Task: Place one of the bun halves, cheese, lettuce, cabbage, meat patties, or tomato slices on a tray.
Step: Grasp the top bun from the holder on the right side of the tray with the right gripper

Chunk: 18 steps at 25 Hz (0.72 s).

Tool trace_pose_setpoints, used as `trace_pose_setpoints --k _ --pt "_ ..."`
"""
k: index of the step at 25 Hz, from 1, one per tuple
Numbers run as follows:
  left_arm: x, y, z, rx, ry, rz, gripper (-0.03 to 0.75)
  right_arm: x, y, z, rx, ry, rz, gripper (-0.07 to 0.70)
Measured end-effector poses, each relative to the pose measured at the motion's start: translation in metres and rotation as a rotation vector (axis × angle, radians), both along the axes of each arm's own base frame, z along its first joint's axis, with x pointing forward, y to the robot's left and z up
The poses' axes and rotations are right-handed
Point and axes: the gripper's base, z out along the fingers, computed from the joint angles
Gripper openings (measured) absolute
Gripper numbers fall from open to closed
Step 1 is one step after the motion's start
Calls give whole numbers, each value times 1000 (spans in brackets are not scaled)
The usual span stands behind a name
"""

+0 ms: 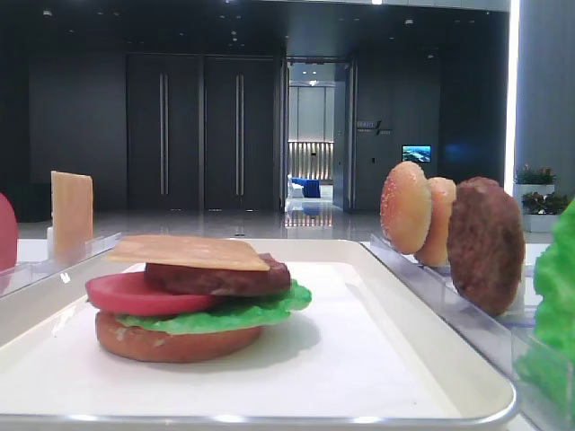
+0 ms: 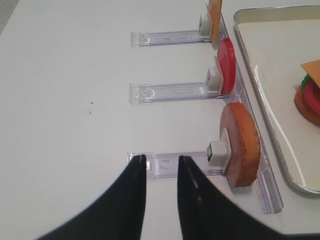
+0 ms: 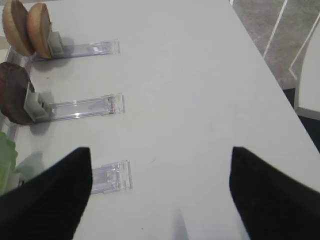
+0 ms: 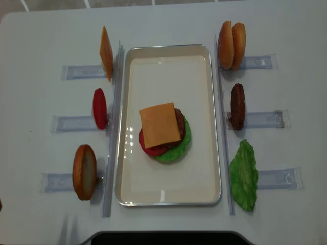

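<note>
Both grippers hang empty over the white tabletop [image 4: 168, 20]: the right gripper [image 3: 160, 185] spread wide, the left gripper [image 2: 160, 162] parted narrowly above a clear rack [image 2: 170, 165]. Between them, the tray [image 4: 168, 191] carries a stack of bun base [image 1: 175, 343], lettuce [image 1: 234, 314], tomato slice [image 1: 126, 292], meat patty [image 1: 225, 277] and cheese [image 4: 159, 124]. Two bun halves [image 4: 231, 45] stand racked right of the tray.

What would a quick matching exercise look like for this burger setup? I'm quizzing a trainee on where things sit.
Things:
1. cheese
2. bun halves
3. lettuce
4. tomato slice

Places:
A. standing in a rack left of the tray
B. top of the stack on the tray
C. right of the tray, nearest rack
D. right of the tray, farthest rack

Pairs: 1-B, 2-D, 3-C, 4-A
</note>
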Motion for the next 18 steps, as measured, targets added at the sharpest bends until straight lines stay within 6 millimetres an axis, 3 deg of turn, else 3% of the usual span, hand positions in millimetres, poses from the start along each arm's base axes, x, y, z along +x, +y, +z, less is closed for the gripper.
trace_pose_setpoints --k 18 --pt "0 0 0 0 0 0 130 0 0 0 0 0 0 538"
